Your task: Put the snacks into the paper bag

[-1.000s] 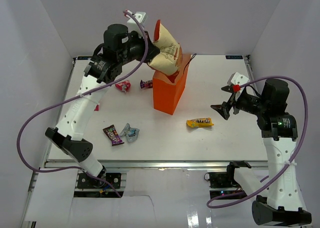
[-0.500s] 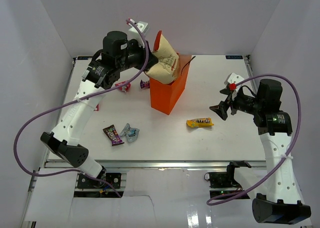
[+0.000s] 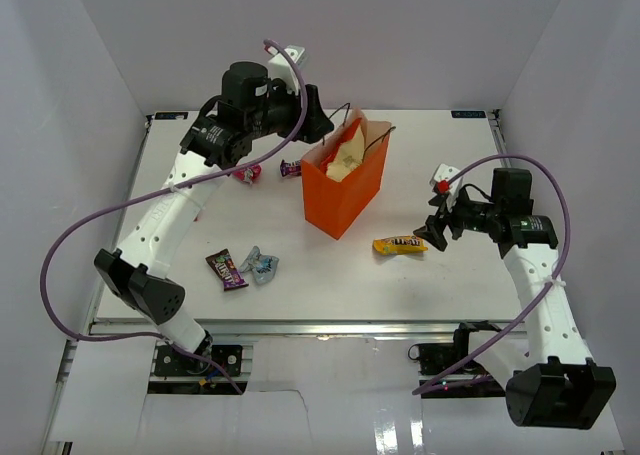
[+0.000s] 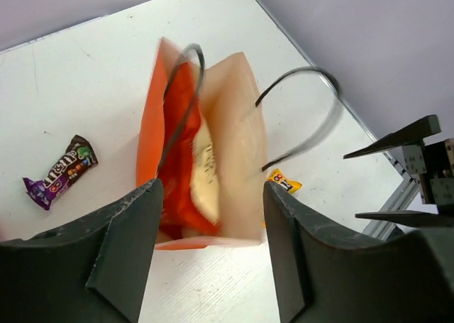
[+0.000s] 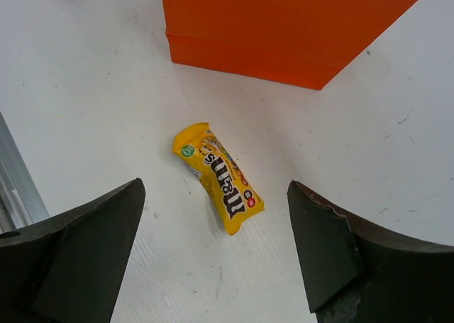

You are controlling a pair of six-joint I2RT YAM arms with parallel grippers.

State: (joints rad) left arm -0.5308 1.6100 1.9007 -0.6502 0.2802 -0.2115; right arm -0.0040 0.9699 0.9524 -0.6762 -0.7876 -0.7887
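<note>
We see a white table (image 3: 450, 175) carrying an upright orange paper bag (image 3: 342, 197) near its middle. Just right of the bag's base lies a yellow packet (image 3: 399, 244), flat on the surface and apart from the bag. On the left side, a purple-brown packet (image 3: 227, 269) and a clear-blue packet (image 3: 261, 264) lie side by side near the front, while a pink-red packet (image 3: 247, 172) and a small purple packet (image 3: 291, 168) lie farther back, left of the bag.

Orange paper bag (image 3: 342, 190) upright — chip bag (image 4: 206, 174) inside, yellow packet (image 5: 218, 176) beside.
</note>
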